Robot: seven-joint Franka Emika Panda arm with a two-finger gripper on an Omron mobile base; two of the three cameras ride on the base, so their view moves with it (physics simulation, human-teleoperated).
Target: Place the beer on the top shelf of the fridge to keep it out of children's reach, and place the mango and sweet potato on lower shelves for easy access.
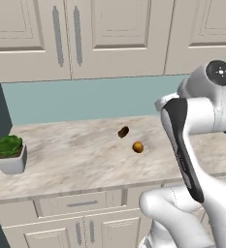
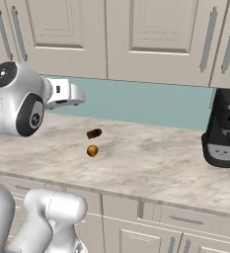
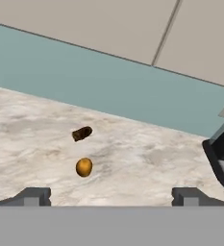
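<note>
Mango and sweet potato out on open counter

We see the mango (image 3: pixel 84 167) just beside the sweet potato (image 3: pixel 81 133), apart, mid-counter (image 1: pixel 61 164), well off its front edge; plant pot (image 1: pixel 10 154) and coffee machine (image 2: pixel 223 129) stand far aside. Our gripper (image 3: pixel 111 196) hangs above, jaws wide, empty.

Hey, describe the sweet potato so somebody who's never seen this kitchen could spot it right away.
Look at the marbled counter under the beige wall cupboards. Near its middle lie two small items close together but apart. The sweet potato is the dark brown stubby oblong one, nearer the teal backsplash, not the round orange mango just in front of it.
</note>
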